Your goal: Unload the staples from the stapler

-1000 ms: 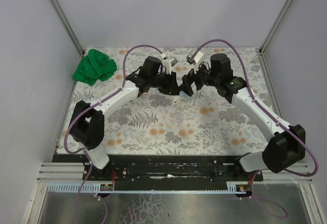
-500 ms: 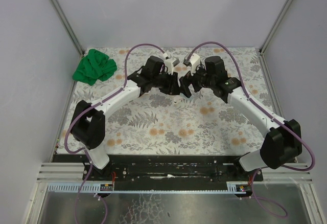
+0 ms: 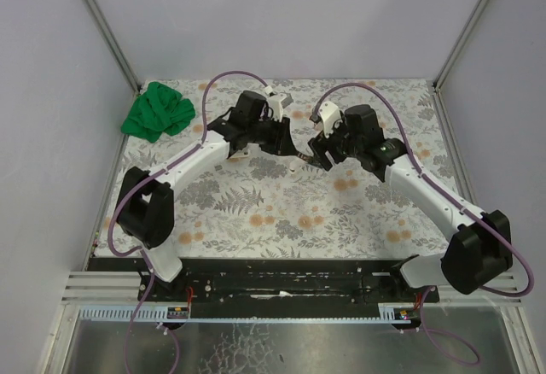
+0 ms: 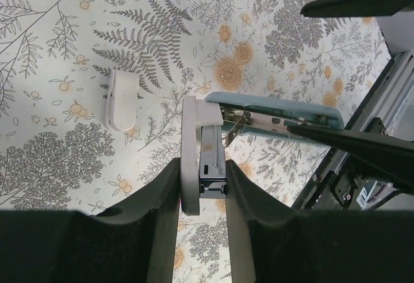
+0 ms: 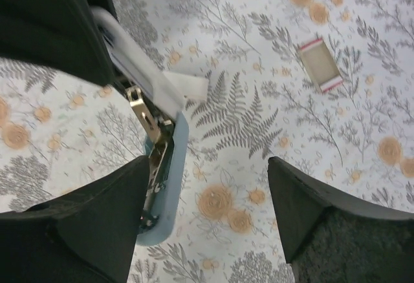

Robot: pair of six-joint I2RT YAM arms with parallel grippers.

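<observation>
The stapler (image 4: pixel 204 147) hangs open in the air. My left gripper (image 4: pixel 202 170) is shut on its white base and metal magazine. The blue top cover (image 4: pixel 278 116) swings out to the right, with the spring strip showing. In the right wrist view the blue cover (image 5: pixel 167 179) lies against the inside of my left-hand finger (image 5: pixel 97 231). My right gripper (image 5: pixel 207 231) is open wide, its jaws not closed on anything. From above, both grippers meet over the middle back of the table, the left gripper (image 3: pixel 286 145) just left of the right gripper (image 3: pixel 314 155). No loose staples show.
A green cloth (image 3: pixel 158 111) lies at the back left corner. A small white piece (image 4: pixel 121 99) lies on the floral table cover under the left gripper. A small open cardboard box with red ends (image 5: pixel 320 64) lies further off.
My right gripper has dropped slightly toward the near side and away from the left one. The left gripper has shifted a little left, still holding the stapler.
</observation>
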